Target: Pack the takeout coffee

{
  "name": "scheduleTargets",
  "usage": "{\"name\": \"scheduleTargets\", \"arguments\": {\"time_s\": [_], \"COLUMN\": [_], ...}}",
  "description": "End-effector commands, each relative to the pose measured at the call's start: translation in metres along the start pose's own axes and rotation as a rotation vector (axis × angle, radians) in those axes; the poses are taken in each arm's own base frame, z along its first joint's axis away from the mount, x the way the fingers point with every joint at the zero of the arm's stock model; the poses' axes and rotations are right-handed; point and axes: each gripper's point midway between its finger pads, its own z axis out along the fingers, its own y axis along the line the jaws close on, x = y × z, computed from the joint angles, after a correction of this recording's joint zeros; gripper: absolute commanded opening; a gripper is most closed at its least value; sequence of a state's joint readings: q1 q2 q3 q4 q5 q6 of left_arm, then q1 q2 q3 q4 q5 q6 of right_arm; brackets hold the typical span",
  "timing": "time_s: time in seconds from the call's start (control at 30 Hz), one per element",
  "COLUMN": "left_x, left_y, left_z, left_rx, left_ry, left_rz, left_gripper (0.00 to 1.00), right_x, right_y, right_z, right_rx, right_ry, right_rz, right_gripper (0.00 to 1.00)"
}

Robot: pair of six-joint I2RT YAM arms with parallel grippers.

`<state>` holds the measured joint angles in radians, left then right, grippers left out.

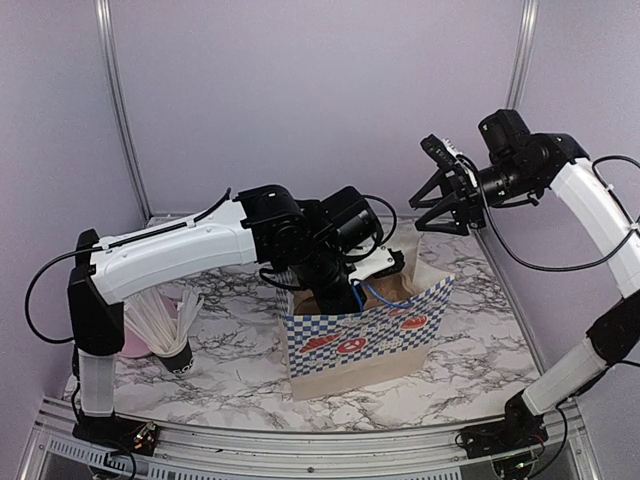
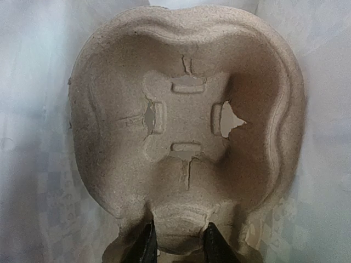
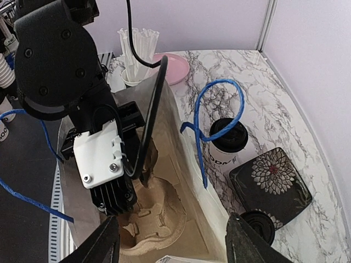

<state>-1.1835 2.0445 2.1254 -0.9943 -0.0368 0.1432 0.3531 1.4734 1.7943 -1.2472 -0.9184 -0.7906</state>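
While the desk (image 1: 480, 340) carries the bag (image 1: 360, 350), the cardboard tray (image 2: 186, 109) inside is pinched by the left tool (image 2: 178, 241); one coffee cup (image 3: 227, 141) and a second cup (image 3: 263, 224) stand outside; the right tool (image 3: 175, 241) hangs open; a tilted tray could jam, tearing paper.

A robot test booth, like a lab: plain lilac walls (image 1: 320, 100) joined by metal posts (image 1: 118, 110) enclose a marble-patterned table (image 1: 480, 340). The left arm (image 1: 170, 255) and right arm (image 1: 600, 220) are bolted to a metal rail (image 1: 300, 440) at 6 o'clock.
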Motion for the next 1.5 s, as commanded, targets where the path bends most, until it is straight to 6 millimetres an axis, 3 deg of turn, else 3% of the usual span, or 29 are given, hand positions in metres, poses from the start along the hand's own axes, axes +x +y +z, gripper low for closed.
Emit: {"name": "scheduleTargets", "arguments": {"time_s": [0.0,0.4,0.6,0.8,0.9,1.0,1.13,1.3,1.4,1.47], "left_x": [0.024,0.041,0.047,0.048,0.039,0.022,-0.017,-0.062,-0.07,-0.064], "left_y": [0.006,0.006,0.001,0.001,0.002,0.002,-0.003,-0.005,0.004,0.016], "left_z": [0.013,0.064,0.08,0.079,0.064,0.036,-0.023,-0.114,-0.152,-0.164], "left_rx": [-0.011,0.014,0.038,0.041,0.039,0.048,0.076,0.076,0.034,-0.033], "left_ry": [0.113,0.215,0.245,0.246,0.209,0.139,-0.037,-0.313,-0.415,-0.424], "left_rz": [-0.07,-0.11,-0.116,-0.1,-0.087,-0.073,-0.049,-0.013,-0.045,-0.081], "left_gripper": [0.3,0.3,0.3,0.45,0.49,0.52,0.52,0.53,0.54,0.56], "right_x": [-0.005,0.009,0.013,0.015,0.013,0.014,0.022,0.03,0.033,0.036], "right_y": [-0.003,-0.005,-0.007,-0.01,-0.01,-0.011,-0.016,-0.022,-0.029,-0.031], "right_z": [-0.008,-0.007,-0.005,-0.003,-0.003,-0.003,0.003,0.009,0.009,0.009], "right_rx": [0.059,0.112,0.116,0.112,0.112,0.113,0.104,0.102,0.13,0.139], "right_ry": [-0.012,0.007,0.016,0.019,0.016,0.021,0.042,0.061,0.082,0.096], "right_rz": [-0.027,-0.022,-0.02,-0.014,-0.014,-0.01,0.017,0.049,0.069,0.073], "right_gripper": [0.63,0.63,0.63,0.63,0.63,0.63,0.63,0.63,0.64,0.65]}}
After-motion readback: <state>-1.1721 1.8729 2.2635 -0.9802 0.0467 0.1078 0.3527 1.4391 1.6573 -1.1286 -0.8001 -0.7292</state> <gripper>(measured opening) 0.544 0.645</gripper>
